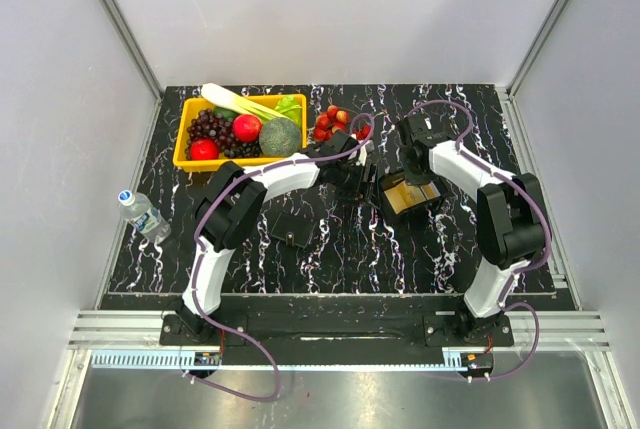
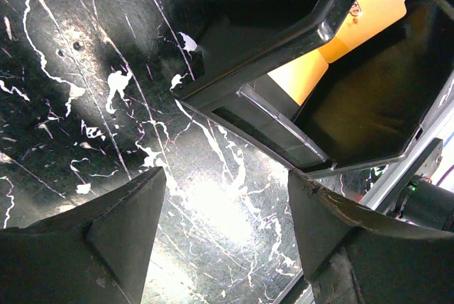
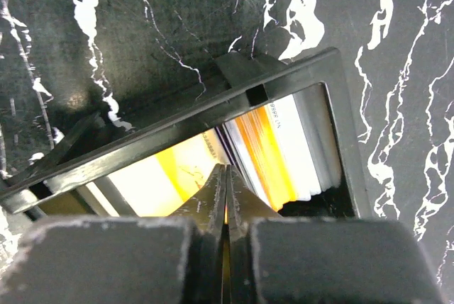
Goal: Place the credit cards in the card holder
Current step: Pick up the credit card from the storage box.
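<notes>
The credit cards (image 1: 408, 196) sit in a deep black tray (image 1: 384, 192) at mid-table. In the right wrist view an orange-and-white stack of cards (image 3: 284, 148) leans on the tray's right wall (image 3: 340, 105), and one card (image 3: 159, 176) lies flat. My right gripper (image 3: 226, 171) is down inside the tray, shut on nothing, its tips at the cards. My left gripper (image 2: 227, 180) hangs open over bare table just left of the tray (image 2: 269, 49), with an orange card (image 2: 369, 13) visible inside. The black card holder (image 1: 293, 232) lies closed on the table, near-left of the tray.
A yellow basket (image 1: 183, 157) of fruit and vegetables stands at the back left, with red fruits (image 1: 333, 121) beside it. A water bottle (image 1: 143, 213) stands at the table's left edge. Grey walls enclose the table on three sides.
</notes>
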Controlling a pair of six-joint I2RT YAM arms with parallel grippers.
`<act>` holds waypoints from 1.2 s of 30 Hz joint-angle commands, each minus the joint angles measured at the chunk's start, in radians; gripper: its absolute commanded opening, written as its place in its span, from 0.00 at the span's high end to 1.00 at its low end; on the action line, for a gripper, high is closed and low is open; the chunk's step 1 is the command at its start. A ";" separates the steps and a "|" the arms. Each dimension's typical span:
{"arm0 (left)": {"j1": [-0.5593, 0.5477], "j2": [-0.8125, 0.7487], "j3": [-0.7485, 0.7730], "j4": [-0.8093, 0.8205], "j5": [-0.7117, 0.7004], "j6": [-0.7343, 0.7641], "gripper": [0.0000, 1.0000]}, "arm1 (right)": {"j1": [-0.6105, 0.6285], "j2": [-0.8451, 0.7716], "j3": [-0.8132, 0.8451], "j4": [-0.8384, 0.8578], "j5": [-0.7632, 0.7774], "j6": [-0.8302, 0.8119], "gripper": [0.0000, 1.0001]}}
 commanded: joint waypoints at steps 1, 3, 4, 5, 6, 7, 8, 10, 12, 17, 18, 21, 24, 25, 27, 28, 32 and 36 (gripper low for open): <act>0.004 0.002 0.021 0.025 0.025 0.004 0.27 | 0.002 -0.066 0.020 0.018 -0.030 -0.009 1.00; 0.004 0.002 0.020 0.025 0.025 0.007 0.27 | 0.002 -0.066 0.017 0.021 -0.039 -0.012 1.00; 0.004 0.000 0.021 0.025 0.024 0.007 0.27 | 0.002 -0.062 0.017 0.021 -0.045 -0.013 1.00; 0.005 0.003 0.020 0.025 0.025 0.007 0.27 | 0.002 -0.057 0.017 0.019 -0.055 -0.015 1.00; 0.005 0.000 0.020 0.025 0.025 0.007 0.27 | 0.002 -0.052 0.017 0.021 -0.058 -0.013 1.00; 0.004 0.000 0.021 0.025 0.025 0.005 0.27 | 0.002 -0.048 0.015 0.019 -0.052 -0.006 1.00; 0.005 -0.003 0.018 0.025 0.025 0.007 0.27 | 0.002 -0.046 0.014 0.021 -0.047 -0.004 0.95; 0.005 -0.006 0.018 0.025 0.024 0.007 0.27 | 0.002 -0.045 0.015 0.021 -0.039 0.000 0.64; 0.004 -0.004 0.017 0.027 0.024 0.008 0.27 | 0.000 -0.043 0.018 0.027 -0.051 -0.003 0.53; 0.007 -0.006 0.017 0.027 0.025 0.007 0.27 | 0.002 -0.019 0.018 0.029 -0.058 -0.033 0.45; 0.007 -0.006 0.018 0.028 0.027 0.007 0.27 | 0.002 -0.007 0.020 0.027 -0.058 -0.036 0.44; 0.007 -0.006 0.017 0.028 0.025 0.004 0.27 | 0.003 0.027 0.020 0.024 -0.027 -0.036 0.43; 0.007 -0.007 0.017 0.028 0.027 0.005 0.27 | 0.009 0.047 0.020 0.019 0.007 -0.036 0.42; 0.004 -0.009 0.015 0.030 0.028 0.005 0.27 | 0.011 0.052 0.020 0.019 0.014 -0.038 0.42; 0.005 -0.006 0.017 0.031 0.028 0.004 0.27 | 0.018 0.056 0.020 0.021 0.036 -0.035 0.47; 0.005 -0.009 0.014 0.030 0.030 0.005 0.27 | 0.021 0.056 0.020 0.021 0.042 -0.033 0.50; 0.007 -0.009 0.011 0.030 0.028 0.008 0.27 | 0.023 0.052 0.021 0.016 0.059 -0.027 0.73; 0.007 -0.009 0.012 0.030 0.030 0.007 0.27 | 0.023 0.049 0.023 0.012 0.067 -0.026 0.91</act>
